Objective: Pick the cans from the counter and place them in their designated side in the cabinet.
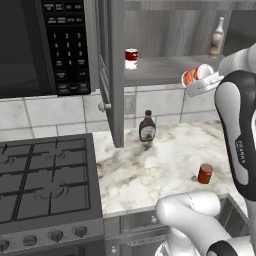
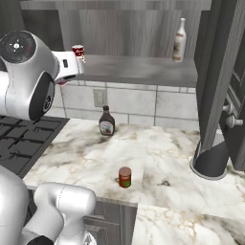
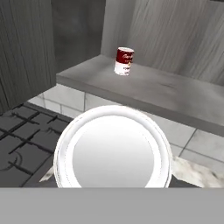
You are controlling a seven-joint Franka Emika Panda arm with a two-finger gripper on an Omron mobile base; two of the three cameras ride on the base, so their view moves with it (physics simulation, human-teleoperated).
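My gripper (image 1: 201, 81) is shut on the bright red can (image 1: 192, 76), which has a white rim and lies tilted on its side. It hangs at the front edge of the cabinet shelf (image 1: 160, 70), towards the right. In the hand view the can's white round end (image 3: 113, 148) hides my fingertips. The plain darker red can (image 1: 205, 173) (image 2: 125, 177) stands upright on the marble counter (image 1: 145, 170) (image 2: 167, 153) near its front edge. In the right base view my gripper (image 2: 69, 64) is at the shelf's (image 2: 139, 69) left end.
A half-white, half-dark-red can (image 1: 131, 58) (image 3: 124, 61) stands at the shelf's left. A pale bottle (image 1: 216, 37) (image 2: 179, 40) stands at its right. A brown sauce bottle (image 1: 147, 126) (image 2: 106, 121) is on the counter by the wall. The cabinet door (image 1: 112, 70) stands open beside the microwave (image 1: 45, 45) and stovetop (image 1: 45, 180).
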